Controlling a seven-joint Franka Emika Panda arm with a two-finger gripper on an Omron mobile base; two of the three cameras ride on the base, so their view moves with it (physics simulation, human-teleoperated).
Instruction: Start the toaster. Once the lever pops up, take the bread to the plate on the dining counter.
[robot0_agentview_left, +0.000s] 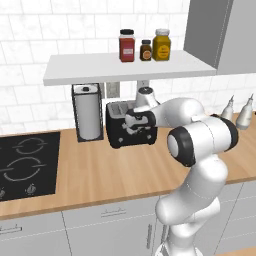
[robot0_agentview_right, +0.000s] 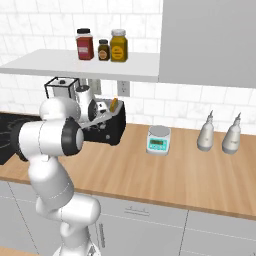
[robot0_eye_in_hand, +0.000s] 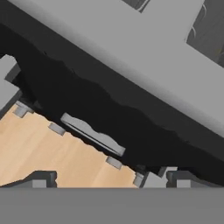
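Observation:
The black toaster (robot0_agentview_left: 120, 131) stands on the wood worktop under the shelf, next to the paper-towel holder. A tan corner of the bread (robot0_agentview_right: 114, 104) sticks up from a slot in the toaster (robot0_agentview_right: 114, 129). My gripper (robot0_agentview_left: 135, 123) is pressed close against the toaster's front right, fingers open with nothing between them. In the hand view the toaster's black side (robot0_eye_in_hand: 109, 109) runs diagonally, with its grey lever (robot0_eye_in_hand: 92, 134) just beyond my gripper (robot0_eye_in_hand: 107, 180). The plate and the dining counter are out of view.
A steel-framed paper-towel holder (robot0_agentview_left: 88, 113) stands left of the toaster, with a black hob (robot0_agentview_left: 27, 162) further left. The low shelf (robot0_agentview_left: 125, 67) above carries three jars. Right of the toaster are a small scale (robot0_agentview_right: 159, 139) and two bottles (robot0_agentview_right: 206, 132).

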